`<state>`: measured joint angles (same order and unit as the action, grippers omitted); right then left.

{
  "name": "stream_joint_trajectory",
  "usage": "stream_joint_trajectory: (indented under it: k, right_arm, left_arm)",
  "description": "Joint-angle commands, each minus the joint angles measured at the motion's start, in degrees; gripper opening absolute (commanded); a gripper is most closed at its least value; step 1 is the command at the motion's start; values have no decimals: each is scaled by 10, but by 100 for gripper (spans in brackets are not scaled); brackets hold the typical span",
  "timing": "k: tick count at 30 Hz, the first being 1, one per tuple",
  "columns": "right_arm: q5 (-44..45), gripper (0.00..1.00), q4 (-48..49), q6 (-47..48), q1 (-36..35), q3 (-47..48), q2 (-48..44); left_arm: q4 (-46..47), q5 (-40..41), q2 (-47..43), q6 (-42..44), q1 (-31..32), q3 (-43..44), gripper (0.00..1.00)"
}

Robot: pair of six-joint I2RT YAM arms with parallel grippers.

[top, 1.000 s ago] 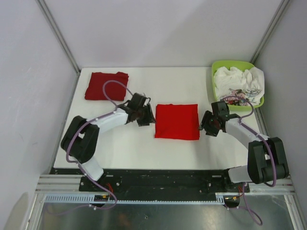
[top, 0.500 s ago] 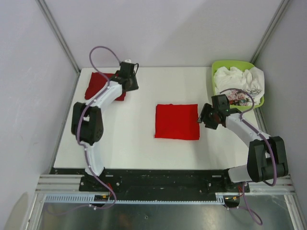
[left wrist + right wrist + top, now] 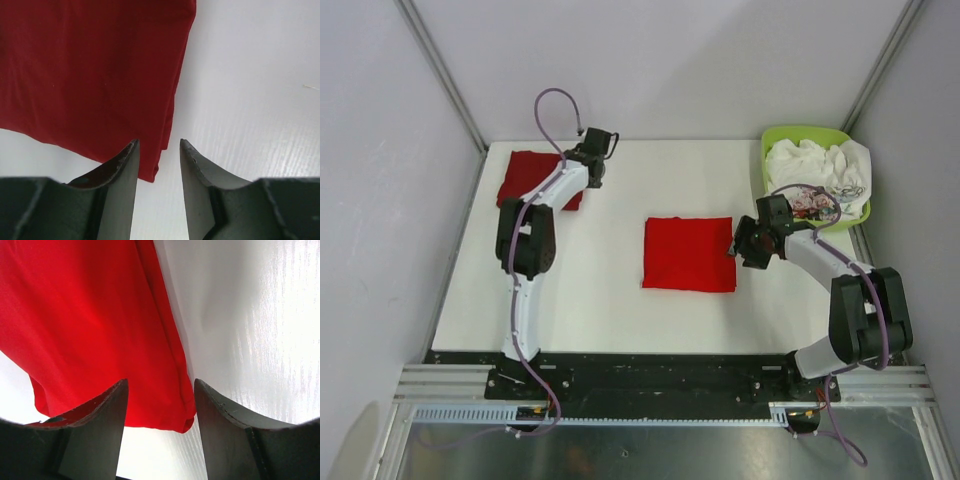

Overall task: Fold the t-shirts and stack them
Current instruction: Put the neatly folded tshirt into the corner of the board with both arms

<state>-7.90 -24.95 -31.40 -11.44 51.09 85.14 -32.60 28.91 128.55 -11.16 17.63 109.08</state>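
A bright red t-shirt [image 3: 689, 253] lies folded into a square at the table's middle. A darker red t-shirt [image 3: 525, 178] lies folded at the back left. My left gripper [image 3: 588, 172] hovers at the dark tee's right edge. In the left wrist view it [image 3: 159, 142] is open, and the dark tee's [image 3: 90, 75] corner shows between the fingers, ungripped. My right gripper [image 3: 740, 247] sits at the bright tee's right edge. The right wrist view shows it [image 3: 160, 382] open, the bright tee's [image 3: 90, 325] folded corner lying between its fingers, untouched.
A lime-green basket [image 3: 805, 129] at the back right corner holds crumpled white cloth [image 3: 815, 165] with a printed piece. Grey walls and metal posts close in the white table [image 3: 600, 300] at the sides and back.
My left arm has swung from the bright tee's left edge to the dark tee at the back left. The right gripper has edged slightly closer to the bright tee.
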Motion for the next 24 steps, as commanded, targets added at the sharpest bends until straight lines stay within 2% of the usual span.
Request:
stream_joint_trajectory:
  k: [1, 24]
  right_arm:
    - [-9, 60, 12, 8, 2, 24, 7]
    - [-13, 60, -4, 16, 1, 26, 0]
  left_arm:
    - [-10, 30, 21, 24, -7, 33, 43]
    - [-73, -52, 93, 18, -34, 90, 39]
